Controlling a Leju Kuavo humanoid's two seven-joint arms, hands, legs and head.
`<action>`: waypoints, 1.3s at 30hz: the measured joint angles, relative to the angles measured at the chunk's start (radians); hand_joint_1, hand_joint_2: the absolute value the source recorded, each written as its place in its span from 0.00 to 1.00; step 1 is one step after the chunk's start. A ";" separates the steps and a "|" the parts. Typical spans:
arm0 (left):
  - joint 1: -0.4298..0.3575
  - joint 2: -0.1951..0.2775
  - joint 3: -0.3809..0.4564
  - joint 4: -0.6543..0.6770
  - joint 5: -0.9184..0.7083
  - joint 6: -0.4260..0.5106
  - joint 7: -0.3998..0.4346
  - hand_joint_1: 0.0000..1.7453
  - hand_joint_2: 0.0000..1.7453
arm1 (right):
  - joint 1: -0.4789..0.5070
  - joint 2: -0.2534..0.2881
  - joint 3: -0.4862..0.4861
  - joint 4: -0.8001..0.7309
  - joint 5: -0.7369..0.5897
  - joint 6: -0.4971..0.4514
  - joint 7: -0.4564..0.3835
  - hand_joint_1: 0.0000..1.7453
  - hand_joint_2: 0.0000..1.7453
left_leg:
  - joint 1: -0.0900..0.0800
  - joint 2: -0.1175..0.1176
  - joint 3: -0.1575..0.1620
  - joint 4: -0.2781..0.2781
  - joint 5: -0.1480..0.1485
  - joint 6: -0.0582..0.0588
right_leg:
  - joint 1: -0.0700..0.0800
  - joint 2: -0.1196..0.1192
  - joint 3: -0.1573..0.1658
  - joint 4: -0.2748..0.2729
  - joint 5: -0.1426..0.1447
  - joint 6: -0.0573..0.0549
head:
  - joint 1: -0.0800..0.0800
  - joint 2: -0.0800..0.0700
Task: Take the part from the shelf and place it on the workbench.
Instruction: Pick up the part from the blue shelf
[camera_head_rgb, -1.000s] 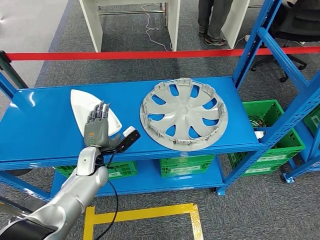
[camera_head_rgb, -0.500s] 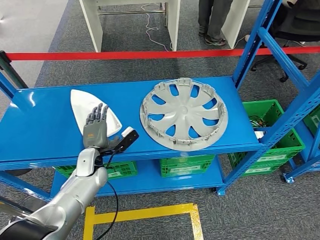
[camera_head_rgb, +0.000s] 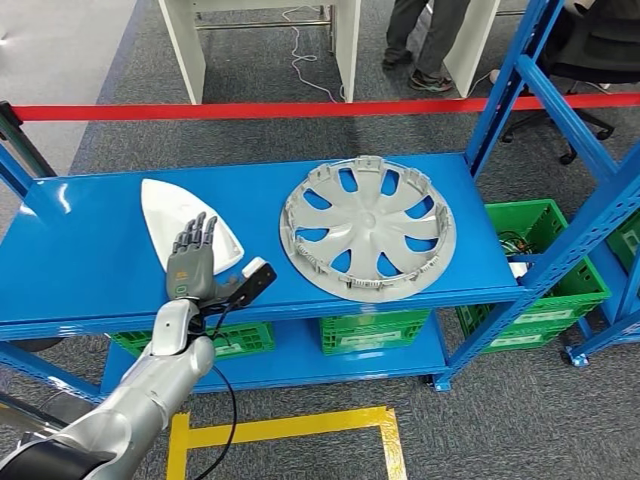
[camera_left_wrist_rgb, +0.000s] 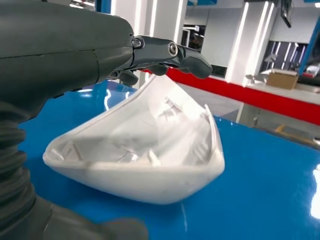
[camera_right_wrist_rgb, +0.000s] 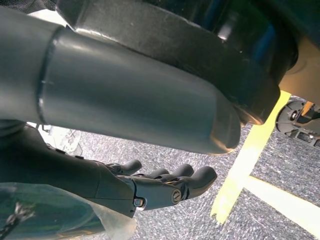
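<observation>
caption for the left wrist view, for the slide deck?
Left hand open, fingers reaching over the white part on the blue shelf.

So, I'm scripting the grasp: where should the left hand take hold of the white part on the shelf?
Probably the near raised rim of the white part, approached from the shelf's front edge: it lies hollow side up, so the open left hand could hook fingers inside, thumb under.

Head view looks down on the blue shelf; left wrist view skims it close

Hubcap right of white part
</observation>
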 joint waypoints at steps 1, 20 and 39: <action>0.000 -0.001 0.000 0.002 -0.004 -0.009 0.003 1.00 1.00 | 0.000 0.000 0.000 0.000 0.000 0.000 0.000 0.00 0.00 | 0.000 0.000 0.000 0.000 0.000 0.000 | 0.000 0.000 0.000 0.000 0.000 0.000 | 0.000 0.000; -0.013 0.004 -0.002 0.025 -0.054 -0.107 0.110 1.00 1.00 | -0.003 0.000 0.000 0.000 0.004 0.000 -0.001 0.00 0.25 | 0.000 0.000 0.000 0.000 0.000 0.000 | 0.000 0.000 0.001 0.000 0.000 0.000 | 0.000 0.000; 0.140 -0.024 0.270 -0.284 -0.154 0.019 -0.388 1.00 1.00 | -0.023 0.000 0.000 0.000 0.005 -0.011 -0.015 0.00 1.00 | 0.000 0.001 0.000 0.000 0.000 0.000 | 0.000 0.001 -0.001 0.000 0.000 0.000 | 0.000 0.000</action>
